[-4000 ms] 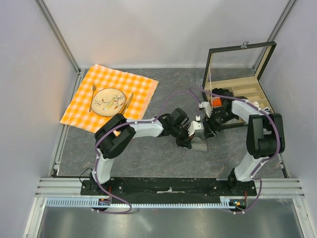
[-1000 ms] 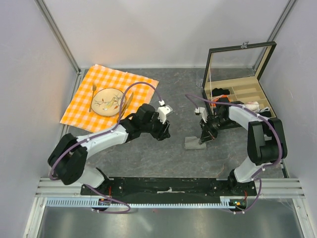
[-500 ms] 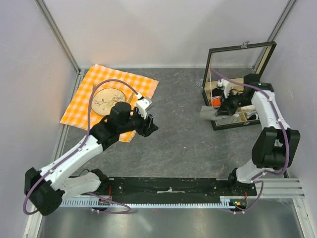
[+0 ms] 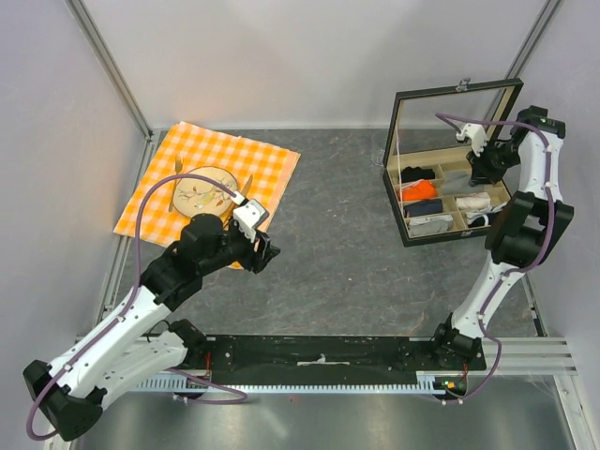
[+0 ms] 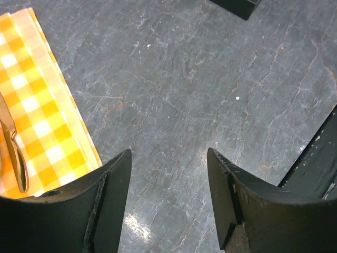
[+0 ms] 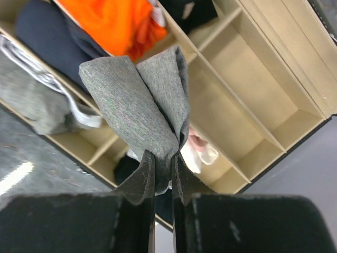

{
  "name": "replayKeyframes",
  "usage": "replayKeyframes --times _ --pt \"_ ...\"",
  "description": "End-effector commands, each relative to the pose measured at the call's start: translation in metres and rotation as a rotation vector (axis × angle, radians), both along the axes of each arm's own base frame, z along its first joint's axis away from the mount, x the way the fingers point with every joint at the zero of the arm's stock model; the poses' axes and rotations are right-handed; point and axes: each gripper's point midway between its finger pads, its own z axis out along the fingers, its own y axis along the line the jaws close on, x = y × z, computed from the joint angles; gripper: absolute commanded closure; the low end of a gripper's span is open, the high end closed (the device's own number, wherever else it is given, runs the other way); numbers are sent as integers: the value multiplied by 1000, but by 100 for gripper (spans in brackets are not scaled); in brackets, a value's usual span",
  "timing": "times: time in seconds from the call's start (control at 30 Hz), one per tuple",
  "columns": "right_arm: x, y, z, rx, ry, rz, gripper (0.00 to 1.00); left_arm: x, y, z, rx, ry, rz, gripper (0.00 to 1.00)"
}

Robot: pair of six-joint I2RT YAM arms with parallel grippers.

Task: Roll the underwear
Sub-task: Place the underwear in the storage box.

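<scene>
The left arm (image 4: pixel 122 323) and right arm (image 4: pixel 480 295) share white links, black joints and looping purple cables (image 4: pixel 174 178), one black base bar (image 4: pixel 319 352), and matte black, slightly scuffed claw fingers (image 5: pixel 105 205).

The underwear (image 6: pixel 139 105) hides partly inside the right gripper (image 6: pixel 162 158). The black box (image 5: pixel 237 5) is cropped at one o'clock.
</scene>
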Motion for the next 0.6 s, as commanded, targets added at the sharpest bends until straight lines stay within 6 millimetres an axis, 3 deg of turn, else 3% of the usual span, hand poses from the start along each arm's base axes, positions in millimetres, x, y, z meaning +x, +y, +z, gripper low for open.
replayKeyframes --times 0.0,0.23,0.57 --pt "12 -26 0 -92 -11 66 100 6 3 -10 59 -20 -6 35" --pt "40 -44 -15 -126 -30 82 100 9 5 -21 97 0 6 35" --pt "63 -65 -65 -170 12 56 100 13 5 -34 138 20 12 35"
